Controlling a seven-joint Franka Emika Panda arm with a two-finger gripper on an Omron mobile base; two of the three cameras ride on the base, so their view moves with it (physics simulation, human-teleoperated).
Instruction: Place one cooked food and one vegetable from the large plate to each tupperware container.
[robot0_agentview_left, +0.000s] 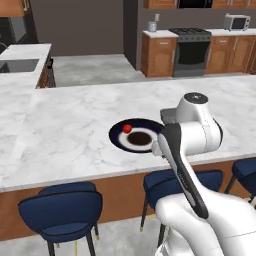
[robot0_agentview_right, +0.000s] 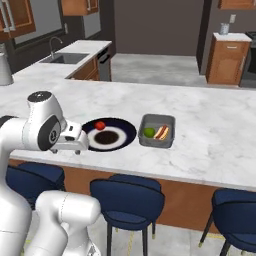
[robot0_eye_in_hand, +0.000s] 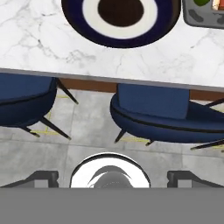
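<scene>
Left base view: large plate (robot0_agentview_left: 118, 137) is sitting mid-frame on the marble counter (robot0_agentview_left: 60, 130), carrying a red tomato (robot0_agentview_left: 127, 128).
Right base view: one tupperware container (robot0_agentview_right: 157, 142), right of the plate, is already holding a green vegetable (robot0_agentview_right: 149, 132) and a hot dog (robot0_agentview_right: 161, 132); blue stools (robot0_agentview_right: 127, 197) are lining the lower frame.
Hand view: gripper (robot0_eye_in_hand: 112, 177) is hovering with jaws spread wide and empty, over the floor short of the counter edge.
Advice: judging by this, reaching forward and descending squarely over the tomato is looking wise.

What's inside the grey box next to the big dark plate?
The grey tray holds a round green vegetable and a hot dog, side by side. The near rim hides part of the tray's floor.
</scene>
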